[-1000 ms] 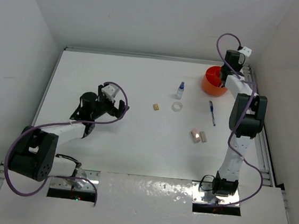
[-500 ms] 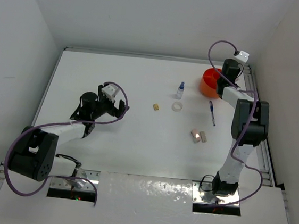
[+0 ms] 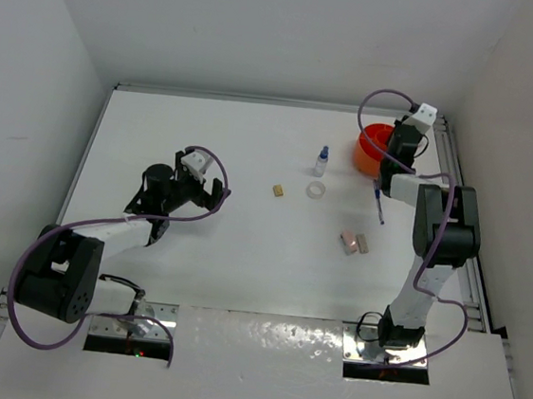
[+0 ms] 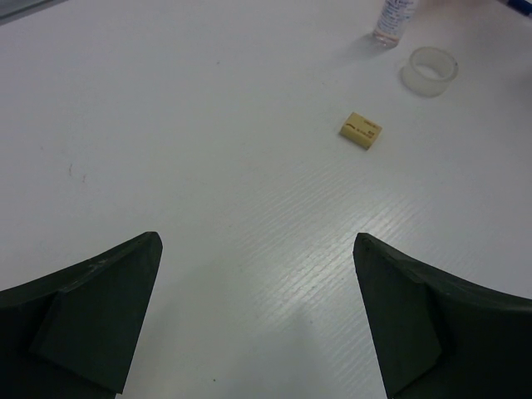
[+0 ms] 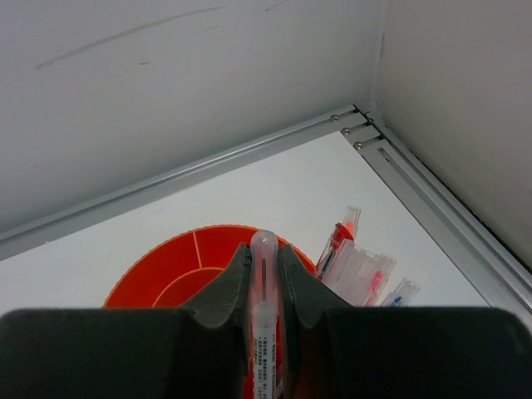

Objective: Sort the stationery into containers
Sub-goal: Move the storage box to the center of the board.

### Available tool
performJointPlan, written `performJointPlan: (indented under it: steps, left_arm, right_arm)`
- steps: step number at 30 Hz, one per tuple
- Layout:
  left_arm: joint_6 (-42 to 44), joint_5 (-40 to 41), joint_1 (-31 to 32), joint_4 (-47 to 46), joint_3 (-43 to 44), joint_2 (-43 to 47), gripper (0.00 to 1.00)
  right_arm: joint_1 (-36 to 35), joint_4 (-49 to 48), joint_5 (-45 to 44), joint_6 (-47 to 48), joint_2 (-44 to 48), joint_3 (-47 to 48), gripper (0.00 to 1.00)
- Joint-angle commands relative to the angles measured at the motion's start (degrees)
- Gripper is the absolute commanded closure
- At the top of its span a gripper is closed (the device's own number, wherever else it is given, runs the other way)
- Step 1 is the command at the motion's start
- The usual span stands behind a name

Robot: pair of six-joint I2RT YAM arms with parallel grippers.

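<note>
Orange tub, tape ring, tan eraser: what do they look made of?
Orange tub: looks like moulded plastic, smooth and slightly glossy, with thin divider walls moulded in one piece.
Tape ring: clear, faintly milky and see-through, likely plastic tape wound on itself.
Tan eraser: dull matte block with soft edges and small print, probably rubber or vinyl; can't tell which.

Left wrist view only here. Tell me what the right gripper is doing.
Observer: The right gripper is shut on a pen, right by the orange tub.
Operator: Name what lies loose near that tub.
Observer: A blue pen lies on the table, just on the near side of the tub.
Operator: Report anything beyond the tub.
Observer: A red pen sticks out over its rim, toward the far corner.
</note>
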State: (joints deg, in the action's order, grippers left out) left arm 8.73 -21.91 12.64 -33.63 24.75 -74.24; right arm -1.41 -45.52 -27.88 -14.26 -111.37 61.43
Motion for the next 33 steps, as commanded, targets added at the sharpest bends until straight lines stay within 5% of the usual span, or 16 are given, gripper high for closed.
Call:
performJointPlan:
  steps: [1,10,16,19,30,33]
  left_arm:
    - [0.2,-1.1,-0.9,-3.1,-0.1,1.9,0.02]
    - [0.3,-1.2,-1.0,-3.1,-0.1,1.9,0.02]
    - [0.3,-1.4,-1.0,-2.9,0.0,1.9,0.02]
    - [0.5,-1.6,-1.0,-2.9,0.0,1.8,0.02]
    - [1.0,-2.0,-1.0,-2.8,-0.1,2.1,0.02]
    - [1.2,-1.9,-0.7,-2.8,-0.3,2.3,0.02]
  right_arm:
    - [-0.8,-7.8,0.8,1.0,2.1,-1.6,1.00]
    - [-0.8,-15.4,3.7,1.6,4.2,-8.2,0.93]
    - [-0.8,-17.7,4.0,1.4,4.5,-10.6,0.79]
    - [-0.7,-17.8,4.0,1.3,5.5,-11.2,0.63]
    - [-1.7,-10.9,8.9,3.8,19.4,-17.1,0.40]
    - [-1.9,3.4,11.7,2.6,24.6,-16.3,0.35]
